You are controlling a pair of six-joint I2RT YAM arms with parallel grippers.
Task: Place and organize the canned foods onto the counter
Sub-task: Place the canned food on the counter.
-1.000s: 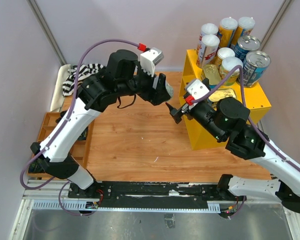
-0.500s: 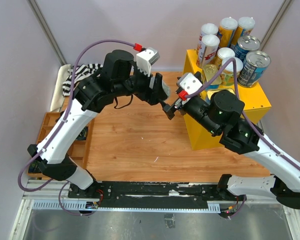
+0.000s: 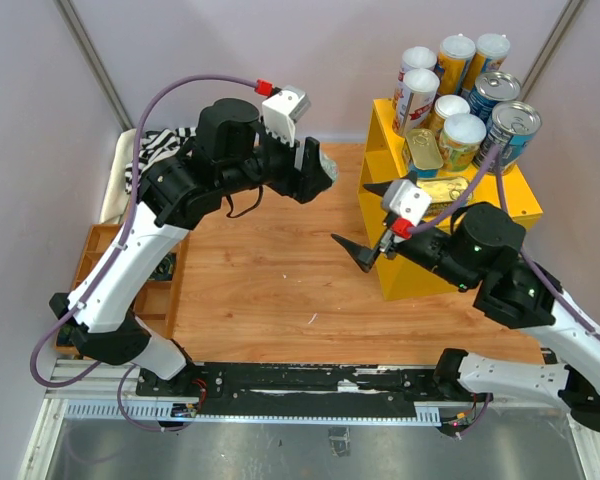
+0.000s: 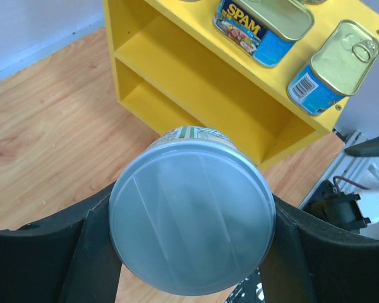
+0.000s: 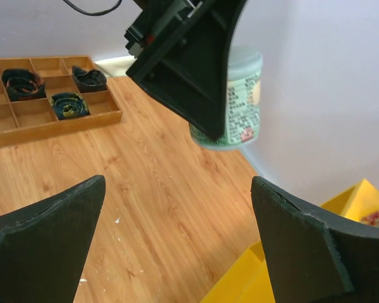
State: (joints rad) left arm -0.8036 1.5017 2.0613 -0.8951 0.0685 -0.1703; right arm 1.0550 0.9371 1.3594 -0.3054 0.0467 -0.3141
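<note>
A brown wooden table [image 3: 270, 290] stands between pale walls. On its far right side is a bright yellow cabinet [image 3: 515, 200] with two open shelves. Lots of food stands on top of the cabinet. Tall tubes [image 3: 456, 60] with white lids are at the back, blue cans [image 3: 510, 125] with silver tops are on the right, and flat gold tins [image 4: 265, 25] lie nearer the front (one says SPAM on its side).

The left gripper [image 3: 315, 172] is up in the air over the far part of the table, to the left of the cabinet. Its two black fingers press on both sides of a can [image 4: 189, 214] with a pale lid and a green and white label. The can touches nothing but the fingers.

The right gripper [image 3: 362, 218] is about as high up, just beside the front left corner of the cabinet. Its fingers are spread wide apart and hold nothing. It points toward the can but is apart from it.

At the left edge of the table lies a wooden tray [image 3: 100, 250] with small boxes in it, and some of them hold dark lumps [image 5: 69, 104]. A black and white striped cloth [image 3: 155, 150] lies behind the tray
</note>
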